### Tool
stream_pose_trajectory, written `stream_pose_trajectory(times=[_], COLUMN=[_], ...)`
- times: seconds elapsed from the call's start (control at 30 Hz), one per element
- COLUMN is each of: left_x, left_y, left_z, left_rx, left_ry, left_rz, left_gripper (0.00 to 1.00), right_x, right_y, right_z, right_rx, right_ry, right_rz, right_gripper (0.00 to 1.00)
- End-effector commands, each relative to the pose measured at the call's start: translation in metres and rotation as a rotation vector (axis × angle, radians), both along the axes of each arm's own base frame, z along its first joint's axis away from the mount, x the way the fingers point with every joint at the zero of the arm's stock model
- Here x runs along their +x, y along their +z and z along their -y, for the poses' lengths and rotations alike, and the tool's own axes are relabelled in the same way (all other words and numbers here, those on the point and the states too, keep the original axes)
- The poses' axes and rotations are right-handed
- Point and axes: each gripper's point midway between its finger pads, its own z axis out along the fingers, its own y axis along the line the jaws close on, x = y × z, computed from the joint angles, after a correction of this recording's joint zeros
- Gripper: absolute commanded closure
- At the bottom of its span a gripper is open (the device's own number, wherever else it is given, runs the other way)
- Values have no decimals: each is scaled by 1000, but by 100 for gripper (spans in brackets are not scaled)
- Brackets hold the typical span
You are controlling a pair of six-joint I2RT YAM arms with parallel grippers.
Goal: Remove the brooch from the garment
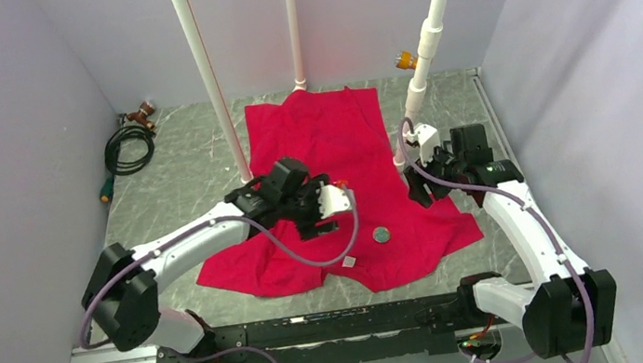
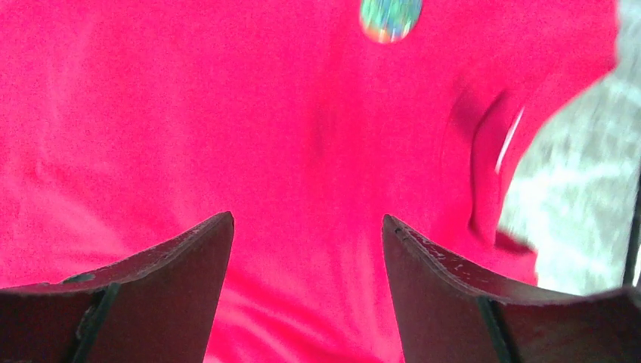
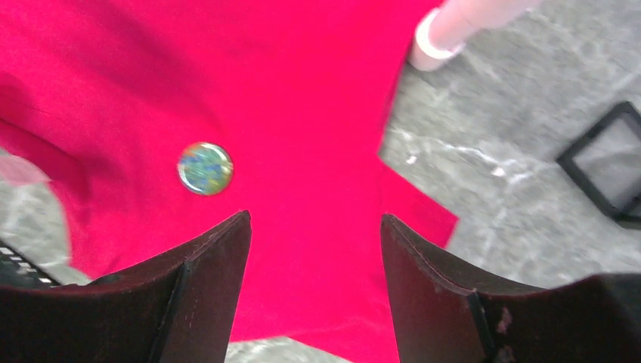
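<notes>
The red T-shirt lies flat on the grey table, neckline toward the near edge, with its white label showing. The brooch, a small round grey-green disc, sits on the shirt near the neckline; it also shows in the left wrist view and the right wrist view. My left gripper hovers over the shirt left of the brooch, open and empty. My right gripper hovers over the shirt's right sleeve, right of the brooch, open and empty.
Two white poles stand at the shirt's back left and back edge; a jointed white pole stands at its right edge. A coiled black cable lies at the back left. A black square frame lies on the table to the right.
</notes>
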Motion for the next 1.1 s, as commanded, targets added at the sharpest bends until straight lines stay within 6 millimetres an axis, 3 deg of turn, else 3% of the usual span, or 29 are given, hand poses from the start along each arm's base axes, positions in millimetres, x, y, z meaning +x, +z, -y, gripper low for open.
stream_pose_trajectory(times=[0.0,0.17,0.3,0.43,0.67,0.77,1.07], left_x=[-11,-22,-20,-21,-48,-58,-56], left_y=[21,12,1,-9,-32,-42,-60], left_z=[72,109,127,143,152,152,158], left_rx=[-162,-229,-285,-277,-215,-185,-157], left_ry=[-74,-116,-111,-142,-284,-348,-357], left_rz=[-33,-33,37,162,308,376,394], left_gripper=[24,32,39,42,45,45,47], right_x=[1,7,15,10,7,6,1], right_y=[11,-6,-19,-27,-51,-63,-84], right_z=[-37,-41,-44,-60,-71,-73,-84], right_rx=[240,280,310,389,411,392,388], right_ry=[16,-24,-75,-17,4,-4,6], right_rz=[-45,-130,-192,-296,-401,-434,-531], right_gripper=[34,40,52,54,74,77,92])
